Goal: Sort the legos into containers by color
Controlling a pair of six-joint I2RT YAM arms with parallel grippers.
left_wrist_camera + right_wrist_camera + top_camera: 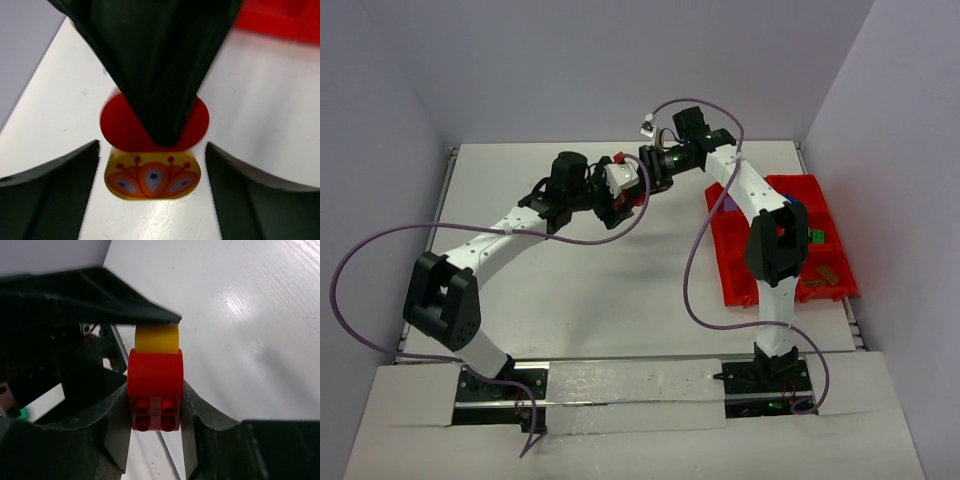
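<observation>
A red lego with a yellow-orange patterned piece joined to it (pixel 637 197) hangs in the air over the middle of the table, between both grippers. My right gripper (pixel 156 410) is shut on the red lego (pixel 155 380), its fingers (pixel 117 430) pressed against both sides; the yellow piece (pixel 157 339) sticks out beyond. My left gripper (pixel 151 150) stands open, its fingers (pixel 65 190) wide of the yellow piece (pixel 152 180) on each side and not touching it. The containers are the red tray (pixel 735 285) at the right, under the right arm.
The tray's compartments hold a purple piece (pixel 730 205), a green one (pixel 812 235) and an orange-brown one (pixel 825 275). A corner of the tray (pixel 280 20) shows behind the lego. Purple cables loop off both arms. Walls stand close on three sides.
</observation>
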